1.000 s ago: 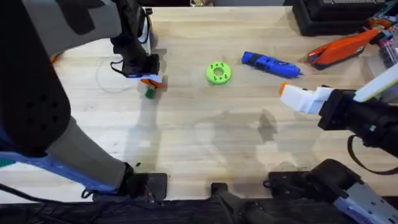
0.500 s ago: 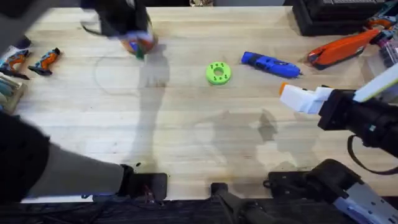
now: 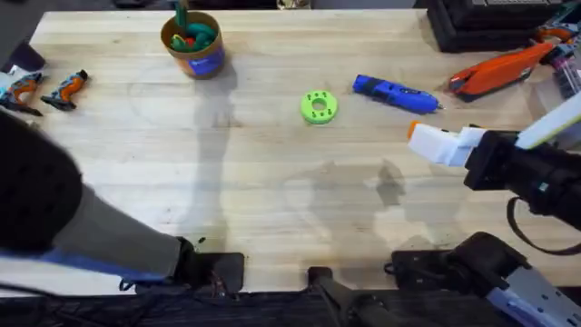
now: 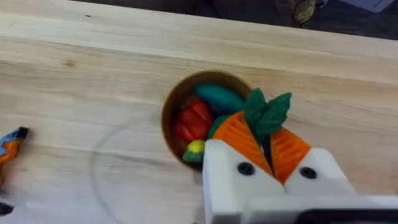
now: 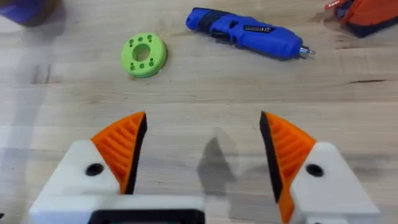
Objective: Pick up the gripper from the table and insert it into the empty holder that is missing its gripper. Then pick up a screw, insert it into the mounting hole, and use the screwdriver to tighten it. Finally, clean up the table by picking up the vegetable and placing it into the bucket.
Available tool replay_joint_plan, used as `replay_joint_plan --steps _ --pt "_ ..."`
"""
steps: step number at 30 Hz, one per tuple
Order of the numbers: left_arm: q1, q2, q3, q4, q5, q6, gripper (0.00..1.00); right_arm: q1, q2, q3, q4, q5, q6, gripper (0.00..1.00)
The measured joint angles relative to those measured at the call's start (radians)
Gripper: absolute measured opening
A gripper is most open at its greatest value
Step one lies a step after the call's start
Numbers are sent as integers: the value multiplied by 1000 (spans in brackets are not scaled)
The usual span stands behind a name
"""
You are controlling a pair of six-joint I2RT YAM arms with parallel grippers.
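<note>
the left gripper (image 4: pixel 266 144) is clamped on the vegetable (image 4: pixel 267 113), above the bucket (image 3: pixel 192 44) at 11 o'clock; the right gripper (image 5: pixel 202 149) stands apart.

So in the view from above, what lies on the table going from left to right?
Two small orange-and-black tools → brown bucket holding toy vegetables → green round disc → blue electric screwdriver → long orange-and-black hand tool.

Vegetable (image 4: pixel 264 121) pinched between the left jaws, directly over the bucket (image 4: pixel 177 106) (other toy food inside). Ahead of the right jaws, spread wide apart: disc (image 5: pixel 143 55) off one side, screwdriver (image 5: pixel 245 33) further along, both flat on the bench (image 5: pixel 199 93).
</note>
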Motion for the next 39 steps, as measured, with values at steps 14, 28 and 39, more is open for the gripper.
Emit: replay_joint_plan --steps 14,28,39 --pt "0 115 -3 59 -3 10 817 0 0 0 0 0 2 991" --pt "-3 -160 -3 -398 -3 -33 985 0 0 0 0 0 2 990" --pt "-151 -455 -237 -514 -4 -44 985 0 0 0 0 0 2 990"
